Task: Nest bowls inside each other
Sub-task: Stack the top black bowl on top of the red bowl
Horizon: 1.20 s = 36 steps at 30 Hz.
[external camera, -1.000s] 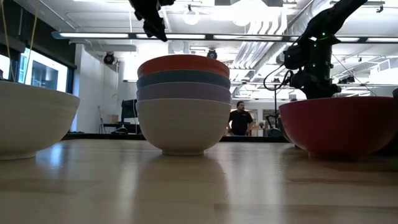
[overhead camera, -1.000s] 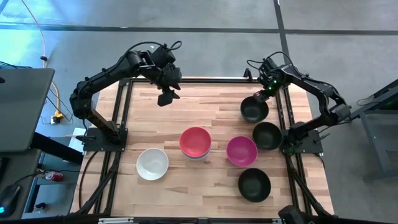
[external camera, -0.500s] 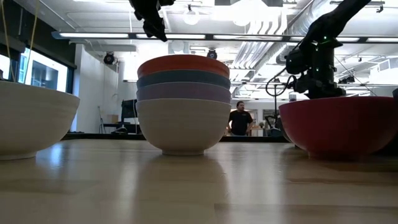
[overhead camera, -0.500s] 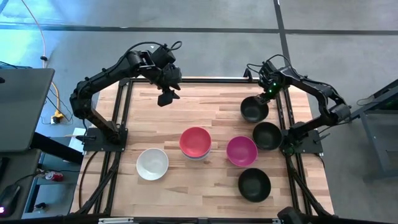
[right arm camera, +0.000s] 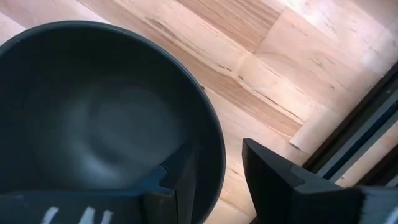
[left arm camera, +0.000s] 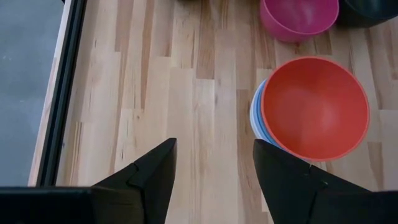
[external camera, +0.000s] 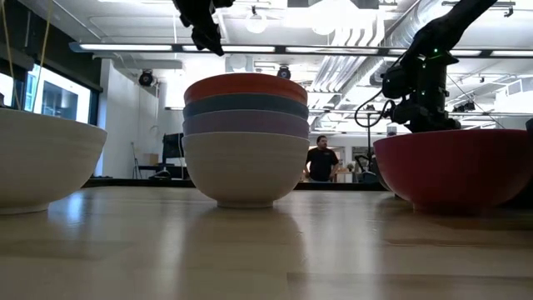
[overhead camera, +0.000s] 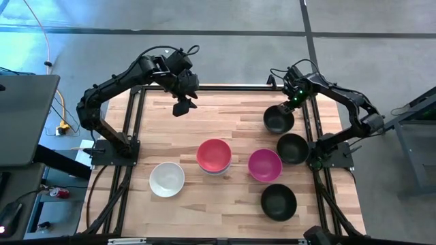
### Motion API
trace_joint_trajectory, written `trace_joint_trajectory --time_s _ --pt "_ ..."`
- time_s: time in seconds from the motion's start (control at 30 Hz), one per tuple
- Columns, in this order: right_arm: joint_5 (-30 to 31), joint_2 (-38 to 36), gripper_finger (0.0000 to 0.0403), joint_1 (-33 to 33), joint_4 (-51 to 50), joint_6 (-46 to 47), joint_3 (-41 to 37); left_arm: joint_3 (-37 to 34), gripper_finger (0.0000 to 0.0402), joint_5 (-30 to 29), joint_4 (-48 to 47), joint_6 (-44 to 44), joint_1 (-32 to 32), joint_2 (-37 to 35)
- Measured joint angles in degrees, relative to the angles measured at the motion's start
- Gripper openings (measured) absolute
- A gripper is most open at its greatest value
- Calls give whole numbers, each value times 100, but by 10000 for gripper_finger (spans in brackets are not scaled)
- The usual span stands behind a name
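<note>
On the wooden table [overhead camera: 170, 133], a black bowl [overhead camera: 278, 201] sits near the front edge and a white bowl [overhead camera: 167, 179] front-left. Mid-table stand a four-bowl stack [overhead camera: 214, 156], red-pink on top, a magenta bowl [overhead camera: 265, 165] and a second black bowl [overhead camera: 292, 148]. Toward the far right edge, the right gripper [right arm camera: 214, 171] straddles a third black bowl's [overhead camera: 278, 119] rim, one finger inside; closing and lifting likely comes next. The left gripper [left arm camera: 214, 168] hangs open near the far edge.

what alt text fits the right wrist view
The right gripper straddles the rim of a black bowl, one finger inside and one outside. The bowl sits on a light wooden table near its dark edge rail.
</note>
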Motion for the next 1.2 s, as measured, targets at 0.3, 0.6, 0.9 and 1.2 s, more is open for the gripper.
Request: trace_joint_trajectory --time_s 0.3,0.6,0.9,1.2 --pt "6 -2 121 3 163 -17 -409 0 200 0 -68 -33 0 0" --pt "-21 -2 94 3 271 -43 -270 0 200 0 -58 -30 0 0" --pt "-36 -2 52 3 237 -98 -223 0 200 -1 -38 -19 0 0" --pt "104 -2 4 3 379 -35 -223 0 200 -1 -48 -26 0 0"
